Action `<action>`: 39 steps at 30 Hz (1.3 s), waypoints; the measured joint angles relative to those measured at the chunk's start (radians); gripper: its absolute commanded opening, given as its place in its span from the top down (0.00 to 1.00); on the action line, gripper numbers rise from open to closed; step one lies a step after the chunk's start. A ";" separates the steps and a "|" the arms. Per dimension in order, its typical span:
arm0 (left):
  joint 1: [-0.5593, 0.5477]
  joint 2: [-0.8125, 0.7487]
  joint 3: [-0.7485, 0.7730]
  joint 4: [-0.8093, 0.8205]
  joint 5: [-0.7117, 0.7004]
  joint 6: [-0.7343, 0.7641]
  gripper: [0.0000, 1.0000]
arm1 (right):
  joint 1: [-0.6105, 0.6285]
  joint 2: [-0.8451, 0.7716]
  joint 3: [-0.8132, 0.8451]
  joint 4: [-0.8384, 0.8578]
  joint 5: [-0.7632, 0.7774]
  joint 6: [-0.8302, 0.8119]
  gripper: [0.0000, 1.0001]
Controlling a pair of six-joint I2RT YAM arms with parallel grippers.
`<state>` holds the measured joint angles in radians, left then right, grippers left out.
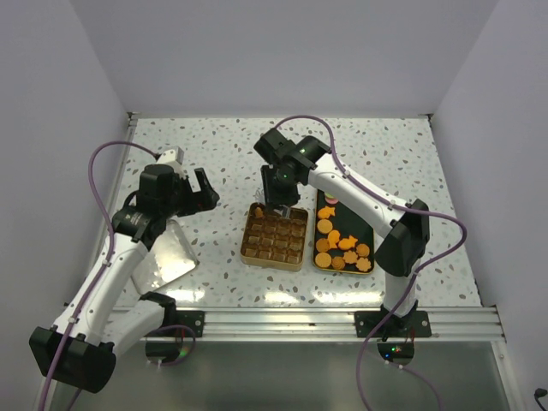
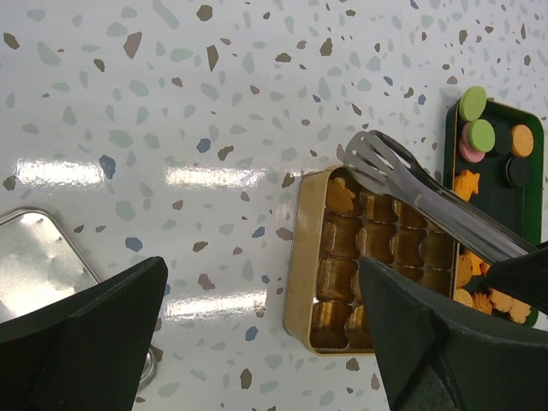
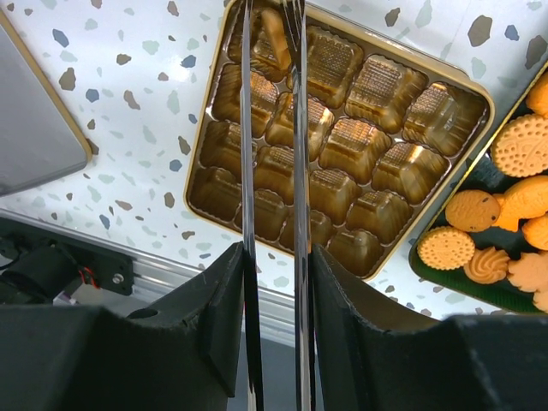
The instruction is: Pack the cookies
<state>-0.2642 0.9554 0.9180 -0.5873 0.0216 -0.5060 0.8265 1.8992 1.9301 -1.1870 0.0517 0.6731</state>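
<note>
One orange-tan biscuit [image 3: 270,43] sits in the far-left corner pocket of the shallow gold metal tin [image 1: 272,266] w/ moulded pockets; every other pocket I can see is bare. My right gripper [image 3: 276,265] is clamped narrow on long silver metal tongs [image 3: 250,171], blades a little apart, tips over that corner pocket. Can't tell if they touch the biscuit. The other cookies [image 1: 342,253], incl. round, flower and animal shapes, lie on the dark green rectangular tray [image 1: 353,224] just beside the tin's right edge, w/ a few green and pink discs [image 2: 475,128] at its far end. My left gripper [image 2: 261,274] hangs w/ jaws wide, holding nothing, above the speckled white tabletop [image 2: 171,86], left of the tin and near the silver metal lid [image 1: 171,253] lying apart from it. Judgement: packing has barely begun. Approx. one piece is in, a dozen or so are left to move, and the lid is not yet on.
</note>
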 measured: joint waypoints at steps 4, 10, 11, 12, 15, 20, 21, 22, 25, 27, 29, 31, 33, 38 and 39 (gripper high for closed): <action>0.000 0.003 0.000 0.002 0.000 0.000 0.00 | 0.000 0.000 0.000 0.010 -0.018 0.004 0.64; 0.000 0.008 0.000 0.002 0.000 0.000 0.00 | 0.003 0.000 0.008 0.013 -0.017 0.008 0.65; 0.000 0.008 0.000 0.002 0.000 0.000 0.00 | 0.004 0.000 0.016 0.010 -0.016 0.008 0.64; 0.000 0.008 0.000 0.002 0.000 0.000 0.00 | 0.004 0.000 0.024 0.007 -0.012 0.008 0.65; 0.000 0.008 0.000 0.002 0.001 0.000 0.00 | 0.004 -0.016 0.041 0.000 0.011 0.007 0.65; 0.000 0.008 0.000 0.002 0.002 0.000 0.00 | 0.003 -0.121 -0.003 -0.031 0.068 0.007 0.65; 0.000 0.008 0.000 0.002 0.003 0.000 0.00 | 0.002 -0.154 -0.026 -0.037 0.076 0.008 0.65; 0.000 0.008 0.000 0.002 0.005 0.001 0.00 | -0.001 -0.205 -0.066 -0.036 0.090 0.008 0.65; 0.000 0.013 0.000 0.003 0.012 0.001 0.00 | -0.015 -0.376 -0.209 -0.058 0.121 0.019 0.64; 0.000 0.020 0.000 0.004 0.019 0.001 0.00 | -0.025 -0.476 -0.300 -0.077 0.139 0.033 0.64; 0.000 0.029 0.000 0.009 0.026 0.001 0.00 | -0.037 -0.570 -0.394 -0.099 0.153 0.051 0.64; 0.000 0.041 0.000 0.017 0.034 0.002 0.00 | -0.045 -0.628 -0.470 -0.117 0.167 0.068 0.64; 0.000 0.054 0.001 0.025 0.045 0.002 0.00 | -0.051 -0.665 -0.536 -0.138 0.174 0.087 0.64; 0.000 0.080 0.005 0.042 0.068 0.009 0.00 | -0.060 -0.699 -0.637 -0.157 0.187 0.126 0.64; 0.000 0.083 0.006 0.046 0.072 0.011 0.00 | -0.061 -0.702 -0.642 -0.158 0.187 0.129 0.64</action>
<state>-0.2642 1.0382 0.9237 -0.5411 0.0937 -0.4950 0.7658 1.1973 1.2884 -1.3445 0.2386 0.8024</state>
